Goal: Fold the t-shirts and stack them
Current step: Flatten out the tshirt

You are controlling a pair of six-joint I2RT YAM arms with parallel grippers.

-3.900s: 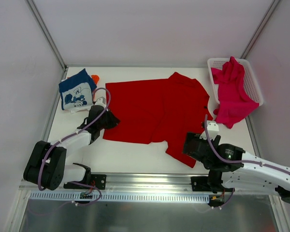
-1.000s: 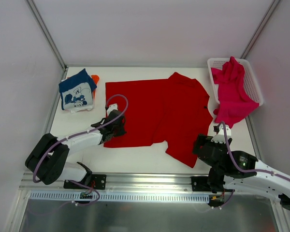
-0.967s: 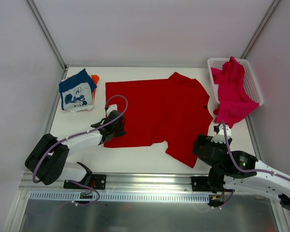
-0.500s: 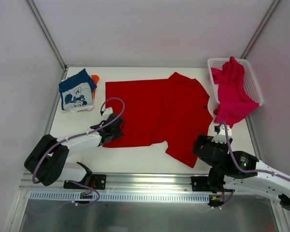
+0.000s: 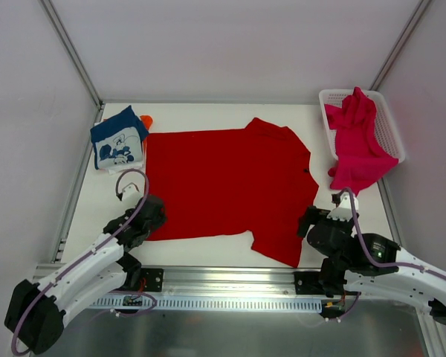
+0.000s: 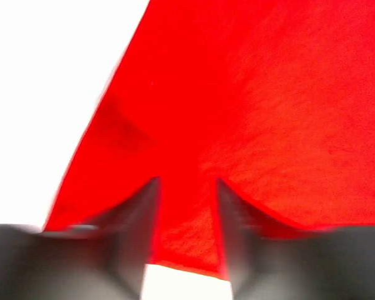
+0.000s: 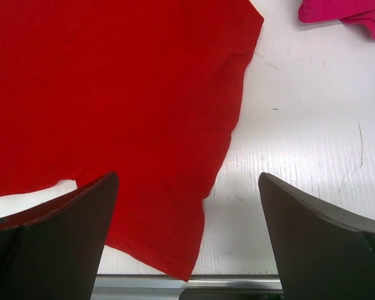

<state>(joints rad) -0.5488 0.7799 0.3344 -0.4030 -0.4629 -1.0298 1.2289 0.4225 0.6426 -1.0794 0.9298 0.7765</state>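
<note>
Writing: no lettering could be read anywhere; the white cartoon print on the navy t-shirt (image 5: pixel 117 140) was too small to make out.
Red t-shirt (image 5: pixel 223 186): plain bright red, spread mostly flat in the middle of the table (image 5: pixel 208 251). It lay sideways, with its hem toward the left and its neck toward the right. One sleeve pointed to the far edge, the other to the near edge.
Left gripper (image 6: pixel 184 240): at the near left corner of the red t-shirt, fingers (image 6: pixel 137 231) narrow, with the cloth's edge just let go and lying flat beneath them. The wrist view was blurred.
Right gripper (image 7: pixel 187 181): spread wide over the near sleeve of the red t-shirt and the bare table beside it, holding nothing.
Navy t-shirt: folded small at the far left corner of the table, print upward, just beside the hem of the red t-shirt.
Orange t-shirt (image 5: pixel 146 120): only a sliver showed at the far edge of the navy one.
Pink t-shirt (image 5: pixel 357 145): magenta and crumpled, heaped in the white mesh basket (image 5: pixel 392 134) at the far right and spilling over its near rim onto the table.
</note>
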